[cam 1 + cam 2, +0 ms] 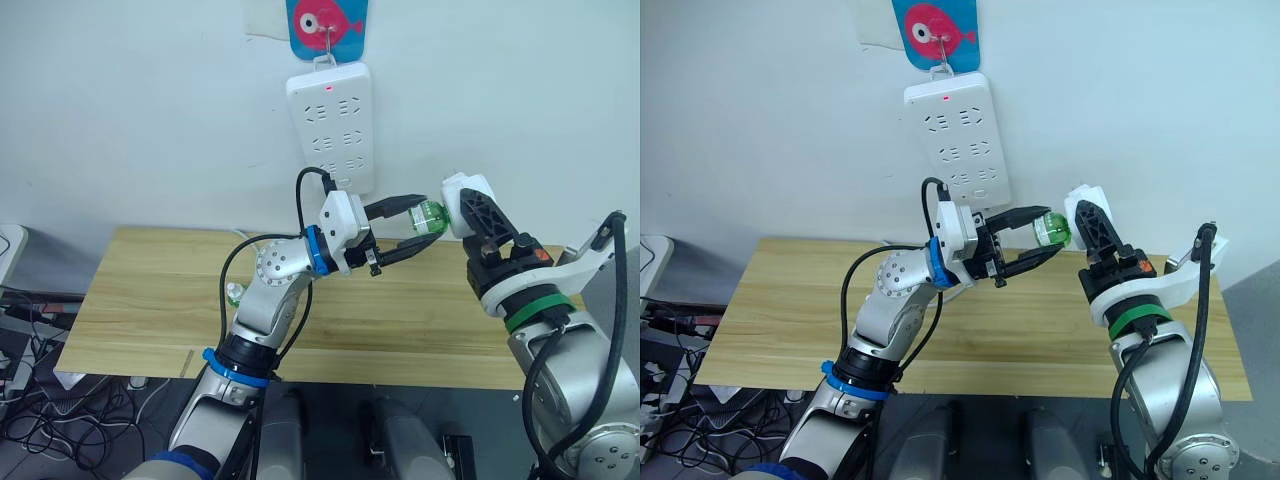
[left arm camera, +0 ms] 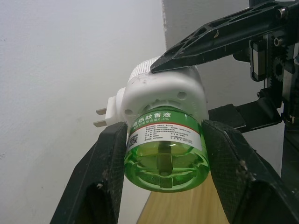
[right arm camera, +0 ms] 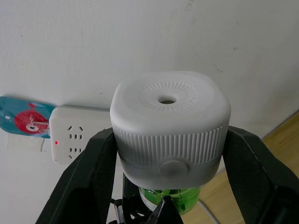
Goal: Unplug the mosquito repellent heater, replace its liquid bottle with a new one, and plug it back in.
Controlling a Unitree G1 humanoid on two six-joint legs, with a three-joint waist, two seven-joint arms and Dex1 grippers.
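Above your wooden table's [image 1: 150, 300] back edge, left gripper [image 1: 424, 227] pinches the green liquid bottle [image 1: 429, 215]; right gripper [image 3: 169, 154] clamps the white rounded plastic heater [image 3: 170, 123], 2 prongs [image 2: 102, 117] clear of the white power strip [image 1: 332, 125]

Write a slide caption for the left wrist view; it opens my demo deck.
Left gripper grips the green bottle while the right gripper holds the unplugged heater.

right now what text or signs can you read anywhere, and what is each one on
"热蚊香液": large white characters on the green band of the label of the green liquid bottle, screwed into the mosquito repellent heater; the first character, by the left tool's finger, is cut off.
Fine print and a QR code on the label's white part: too small to read.
Fish picture, no words: on the blue card above the power strip.
Power strip: no readable text, just a red light.
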